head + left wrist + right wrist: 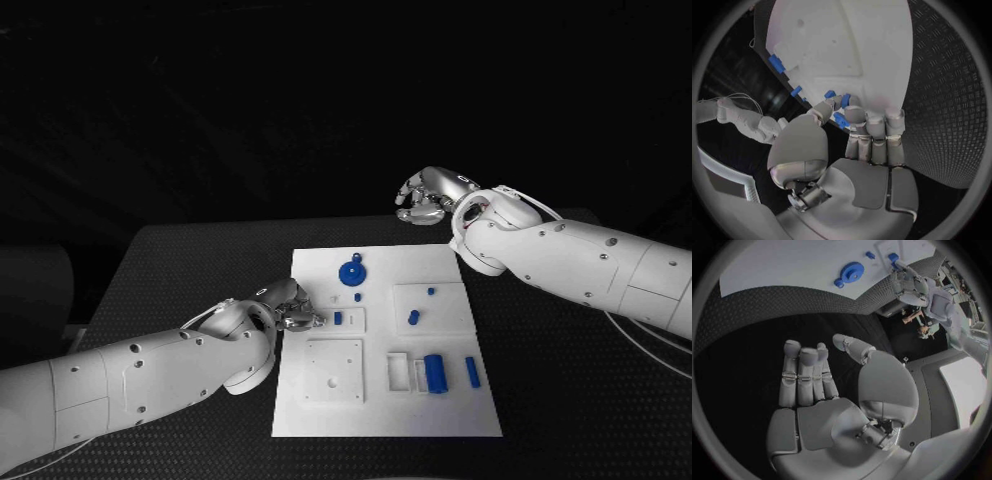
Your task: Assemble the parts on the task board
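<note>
1. Lying in the middle of the black counter (188, 250), the white task board (387, 400) carries the blue parts.
2. A round blue gear-like part (351, 272) sits near the board's far edge; the right wrist view shows it too (851, 272).
3. Small blue pegs (414, 317) stand on the square plate at the board's right side.
4. A larger blue block (434, 372) stands in the white tray at the near right, with a slim blue piece (472, 371) just beside it.
5. A white square plate (333, 370) lies at the near left of the board.
6. The left robot hand (286, 303) rests at the board's left edge with its fingers curled, and the left wrist view shows a small blue part (840, 118) pinched between thumb and fingertips.
7. The right robot hand (433, 196) hovers beyond the board's far right corner, over the counter; in the right wrist view its fingers (807, 375) are extended, apart from the thumb, holding nothing.
</note>
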